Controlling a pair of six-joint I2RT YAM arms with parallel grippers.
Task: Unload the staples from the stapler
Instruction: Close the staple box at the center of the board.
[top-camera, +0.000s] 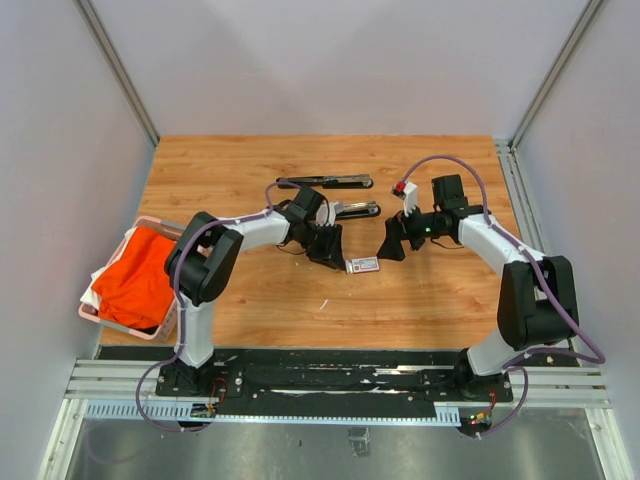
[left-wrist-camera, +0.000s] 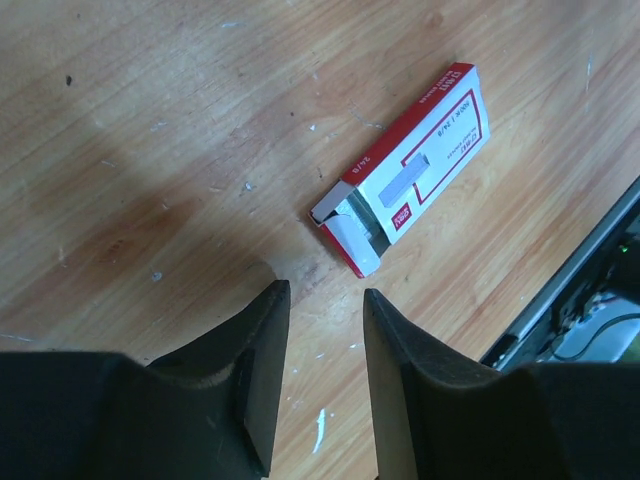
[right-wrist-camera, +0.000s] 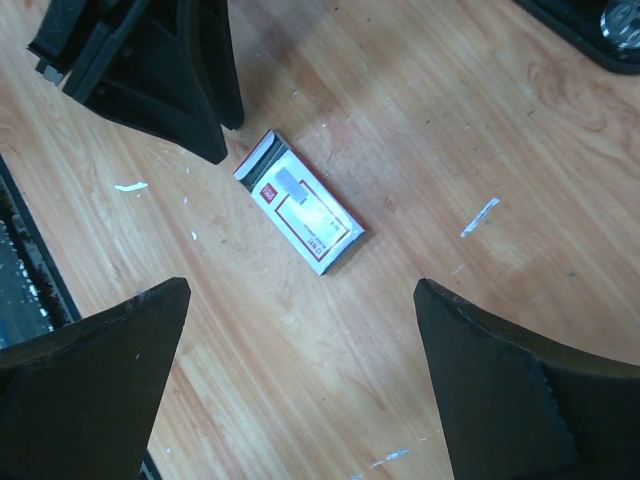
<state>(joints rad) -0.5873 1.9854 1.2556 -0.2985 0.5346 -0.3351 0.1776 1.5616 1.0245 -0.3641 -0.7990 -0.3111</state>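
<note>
Two black staplers lie at the back of the wooden table, one behind the other. Pale flecks show on the wood. My left gripper (top-camera: 326, 250) (left-wrist-camera: 324, 290) hovers over bare wood just left of a small white-and-red box (top-camera: 363, 265) (left-wrist-camera: 415, 170) of staples, whose end flap is open. Its jaws stand a narrow gap apart with nothing between them. My right gripper (top-camera: 392, 242) (right-wrist-camera: 302, 285) is wide open and empty, just right of the same box (right-wrist-camera: 305, 215).
A pink basket (top-camera: 150, 222) holding orange cloth (top-camera: 135, 275) sits at the table's left edge. Grey walls close in the back and both sides. In the right wrist view the left gripper's fingers (right-wrist-camera: 190, 90) stand close to the box.
</note>
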